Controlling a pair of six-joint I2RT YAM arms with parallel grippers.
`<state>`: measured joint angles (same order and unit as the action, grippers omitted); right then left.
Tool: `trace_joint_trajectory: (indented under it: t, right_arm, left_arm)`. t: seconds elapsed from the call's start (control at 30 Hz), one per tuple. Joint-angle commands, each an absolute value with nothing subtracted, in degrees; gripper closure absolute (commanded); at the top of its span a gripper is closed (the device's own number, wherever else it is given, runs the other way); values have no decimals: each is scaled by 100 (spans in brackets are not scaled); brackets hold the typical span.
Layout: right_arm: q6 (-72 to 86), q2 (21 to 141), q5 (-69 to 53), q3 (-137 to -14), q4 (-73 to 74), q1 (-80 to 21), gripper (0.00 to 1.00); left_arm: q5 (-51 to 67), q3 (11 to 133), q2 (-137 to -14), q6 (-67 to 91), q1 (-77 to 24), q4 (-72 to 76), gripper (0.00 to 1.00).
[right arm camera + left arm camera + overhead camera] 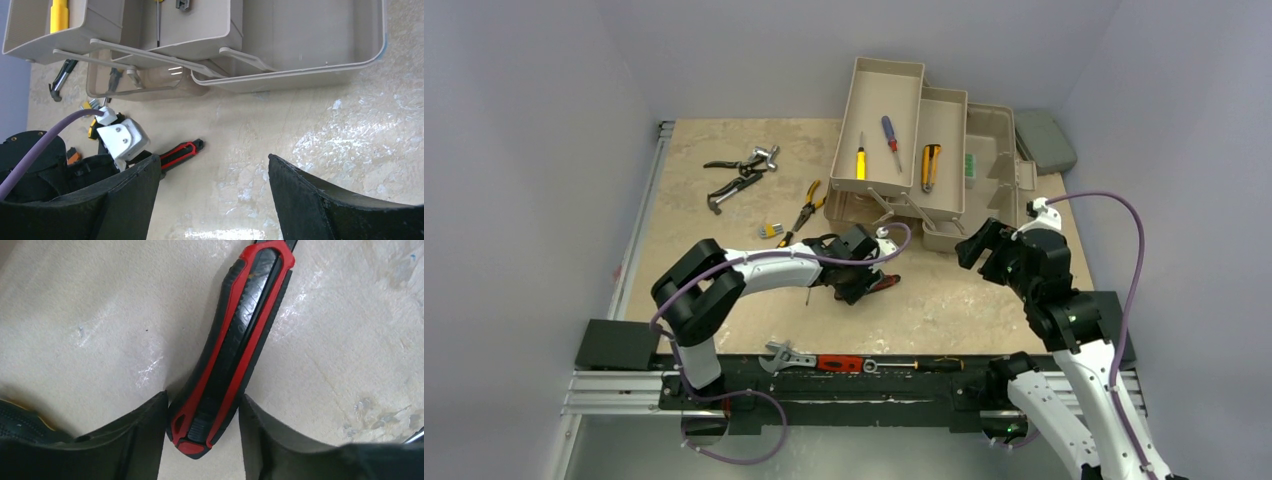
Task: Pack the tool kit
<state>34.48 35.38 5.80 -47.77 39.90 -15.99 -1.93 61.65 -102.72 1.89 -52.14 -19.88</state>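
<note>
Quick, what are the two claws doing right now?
Left gripper: straddling the utility knife; grip cannot be told.
Right gripper: open, empty.

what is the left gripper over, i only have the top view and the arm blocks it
Observer: The left wrist view shows a red and black utility knife lying flat on the table, its butt end inside the left gripper.
Operator: is it clamped yet
Observer: Both fingers are at the knife's sides, but I cannot tell whether they are pressing it.
Operator: and the right one
Observer: In the right wrist view, the right gripper has its jaws wide apart with nothing between them, and it faces the toolbox.
</note>
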Motion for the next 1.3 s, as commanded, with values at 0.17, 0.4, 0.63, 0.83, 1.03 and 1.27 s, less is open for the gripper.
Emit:
trace_joint_trajectory:
  t: [0.17,0.4,0.63,0.83,1.03,1.27]
  right_arm:
    - [3521,3473,-249,-4686,3955,-1591,23]
    - [4128,3386,-2463,-3654,2715,-1591,23]
    - [5227,2830,-2806,-2476,332,-1796,22]
    - [5565,3308,-2238,-2473,43,-2494,24]
    - [5855,4427,-900,-2908,-237,-4001,22]
    - [6416,5193,405,-3157,-316,-4890,17]
  left_arm:
    - [727,5884,-9794,35,-5421,-2040,88]
    - [1870,4862,-8348,501,-5453,-621,100]
    - [1858,3987,-7132,1024,-5445,657,100]
    - [1008,3244,-6286,1369,-5440,1425,100]
    - [-284,2896,-5638,1344,-5449,1371,100]
    - [-1058,2604,-4964,1206,-5449,1228,100]
